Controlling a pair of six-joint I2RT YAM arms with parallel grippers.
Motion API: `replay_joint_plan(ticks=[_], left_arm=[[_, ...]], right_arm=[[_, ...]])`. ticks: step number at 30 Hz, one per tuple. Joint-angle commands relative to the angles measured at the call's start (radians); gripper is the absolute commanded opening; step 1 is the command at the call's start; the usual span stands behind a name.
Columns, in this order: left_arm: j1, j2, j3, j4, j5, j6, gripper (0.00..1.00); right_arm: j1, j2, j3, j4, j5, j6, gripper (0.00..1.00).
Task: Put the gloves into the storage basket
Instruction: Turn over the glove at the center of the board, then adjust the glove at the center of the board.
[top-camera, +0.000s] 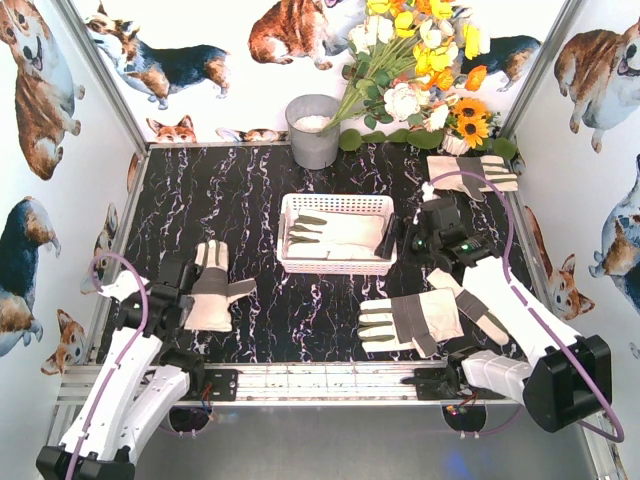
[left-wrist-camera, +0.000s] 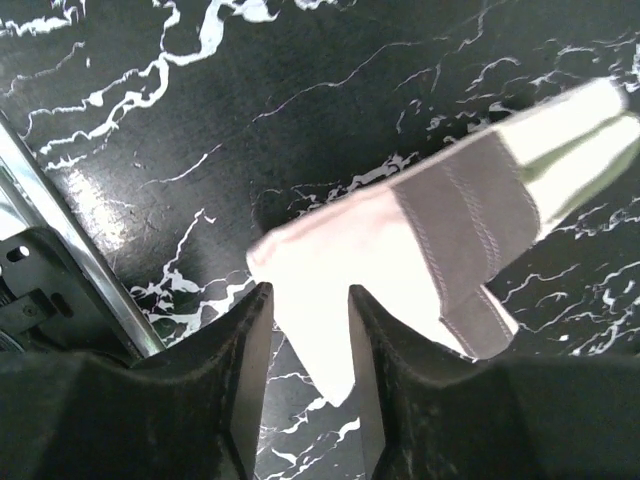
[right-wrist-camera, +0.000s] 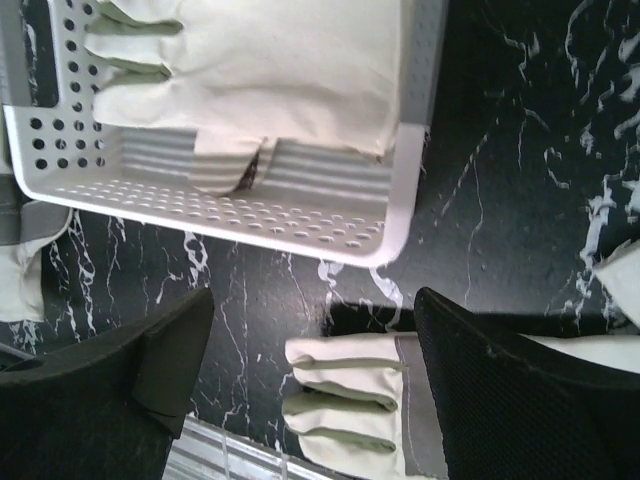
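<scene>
- Storage basket (top-camera: 336, 268): white, slotted, mid-surface. One glove (top-camera: 345, 232) already lies flat inside and fills most of it.
- Four gloves are out on the black marbled surface (top-camera: 250, 190): near-left glove (top-camera: 215, 288), near-right glove (top-camera: 410, 322), another just right of it partly under the right arm, and far-right glove (top-camera: 472, 172) by the flowers (top-camera: 420, 60).
- Left jaws — partly spread, one on each side of the near-left glove's cuff corner. Dark gaps show beside the fabric in the wrist view, so they straddle it and are not pinching.
- Right jaws — spread wide and empty, over the surface just beside the basket's near right corner. The near-right glove's fingertips show below them in the wrist view.
- Key relation: the near-left glove's long axis runs from the cuff at the left jaws toward the far side. Its fingers point away from the jaws and its thumb sticks out on the basket's side, so the cuff is the end on offer.
- The left arm (top-camera: 130, 370) is plainly nearer this glove. The right arm (top-camera: 520, 320) is nearer the three right-hand gloves.
- The basket lies to the right of the near-left glove and a little farther back, apart from it.
- Judgement: the step in hand looks like a cuff grasp by the left side. The jaws would need to close on the cuff edge, then carry the glove right and back.
- Risk: the limp fingers may trail and catch the basket rim.
</scene>
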Motion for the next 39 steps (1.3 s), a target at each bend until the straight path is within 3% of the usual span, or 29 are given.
replay_joint_plan(ticks=[1, 4, 6, 10, 13, 21, 34, 39], left_arm=[[0.008, 0.001, 0.057, 0.027, -0.052, 0.102, 0.38], [0.008, 0.059, 0.07, 0.158, 0.008, 0.258, 0.63], [0.009, 0.108, 0.071, 0.281, 0.077, 0.41, 0.75], [0.016, 0.222, 0.081, 0.532, 0.291, 0.647, 0.77], [0.018, 0.333, 0.092, 0.617, 0.365, 0.701, 0.72], [0.018, 0.576, 0.149, 0.697, 0.279, 0.794, 0.5], [0.039, 0.812, 0.177, 0.851, 0.206, 0.9, 0.45], [0.048, 0.897, 0.218, 0.836, 0.162, 0.91, 0.3]], right_arm=[[-0.005, -0.055, -0.024, -0.033, 0.029, 0.046, 0.84], [-0.004, -0.055, -0.027, -0.031, 0.021, 0.06, 0.84], [-0.005, -0.049, -0.024, -0.023, 0.011, 0.066, 0.84], [-0.005, -0.027, -0.021, 0.008, -0.024, 0.078, 0.84], [-0.005, -0.013, -0.016, 0.021, -0.058, 0.081, 0.83], [-0.005, 0.063, -0.002, 0.041, -0.134, 0.089, 0.83], [-0.005, 0.089, 0.007, 0.051, -0.165, 0.086, 0.82], [-0.005, 0.086, 0.009, 0.05, -0.168, 0.086, 0.83]])
